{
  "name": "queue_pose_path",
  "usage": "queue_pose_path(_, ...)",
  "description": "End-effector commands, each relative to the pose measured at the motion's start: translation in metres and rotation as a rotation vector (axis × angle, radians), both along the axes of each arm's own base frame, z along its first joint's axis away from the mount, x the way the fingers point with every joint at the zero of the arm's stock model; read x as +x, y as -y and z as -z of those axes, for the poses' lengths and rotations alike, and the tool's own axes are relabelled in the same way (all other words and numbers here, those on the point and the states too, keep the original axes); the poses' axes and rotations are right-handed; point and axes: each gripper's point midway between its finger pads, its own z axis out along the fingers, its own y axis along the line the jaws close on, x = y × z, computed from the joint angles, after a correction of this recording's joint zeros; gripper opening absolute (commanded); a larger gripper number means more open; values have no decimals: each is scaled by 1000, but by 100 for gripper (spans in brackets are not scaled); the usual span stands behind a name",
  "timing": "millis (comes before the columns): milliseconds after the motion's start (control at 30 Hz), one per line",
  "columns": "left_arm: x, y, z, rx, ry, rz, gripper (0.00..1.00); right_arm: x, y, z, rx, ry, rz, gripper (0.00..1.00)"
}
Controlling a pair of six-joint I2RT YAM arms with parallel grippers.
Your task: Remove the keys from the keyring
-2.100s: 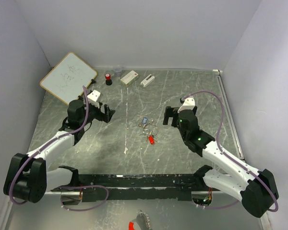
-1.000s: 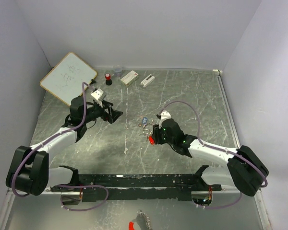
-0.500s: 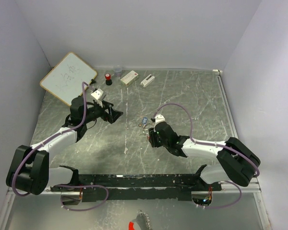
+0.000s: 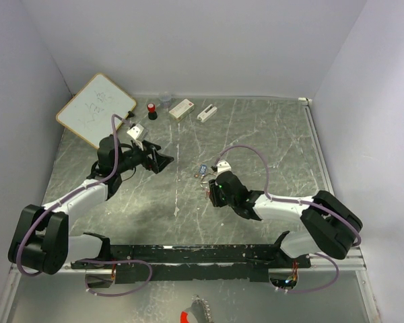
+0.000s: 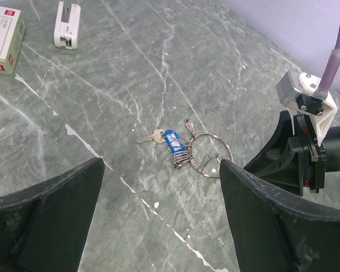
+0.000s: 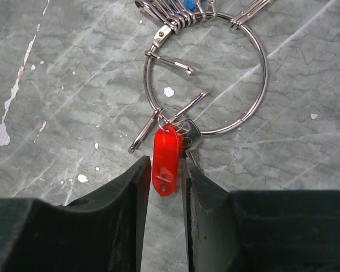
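The keyring (image 6: 265,90), a thin silvery wire ring with small clips, lies flat on the marble table (image 4: 269,148). The red key (image 6: 165,158) hangs from the ring's near side. My right gripper (image 6: 165,170) is down on the table, its jaws close on both sides of the red key's head. The left finger nearly touches the key and a thin gap shows on the right. The blue key (image 5: 173,139) lies at the ring's far side, beside a bunch of clips. My left gripper (image 5: 158,170) hovers wide open to the left of the keyring (image 5: 209,135), holding nothing.
A whiteboard (image 4: 96,109) leans at the back left. Along the back edge stand a red-capped black cylinder (image 4: 151,110), a clear cup (image 4: 165,99), a white box (image 4: 182,108) and a small white device (image 4: 206,113). A black rail (image 4: 188,254) runs along the near edge.
My right arm swung in from the right and dropped onto the red key, and its jaws have been narrowing around it. The left gripper shifted slightly toward the ring.
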Motion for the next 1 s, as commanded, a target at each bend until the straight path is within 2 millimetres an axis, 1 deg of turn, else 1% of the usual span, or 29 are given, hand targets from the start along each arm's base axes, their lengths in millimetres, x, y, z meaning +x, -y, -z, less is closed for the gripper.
queue_pose_path(0,-1,0,-15,-28,28,-20,94,3,-10,-6,26,13,-5,29)
queue_pose_path(67,-1,-1,-17,-31,31,-27,94,3,-11,-6,31,12,-8,28)
queue_pose_path(233,1,-4,-23,-34,31,-54,94,2,-15,1,21,-6,-13,21)
queue_pose_path(333,1,-5,-27,-35,33,-59,94,3,-17,7,2,-21,-18,13)
queue_pose_path(367,2,-5,-28,-32,33,-60,94,4,-18,7,-4,-23,-20,6)
queue_pose_path(400,2,-5,-28,-30,32,-61,94,5,-19,7,-11,-23,-20,0)
queue_pose_path(500,2,-5,-30,-31,29,-65,94,9,-20,-2,-34,-1,-20,0)
queue_pose_path(567,2,-5,-32,-38,33,-62,94,14,-22,-16,-45,32,-23,0)
queue_pose_path(667,2,-3,-32,-37,38,-51,94,23,-22,-47,-54,103,-18,0)
queue_pose_path(867,0,3,-27,-51,30,-6,94,38,-23,-127,-5,265,-13,0)
queue_pose_path(967,-4,8,-28,-66,46,36,94,42,-23,-161,23,327,-10,0)
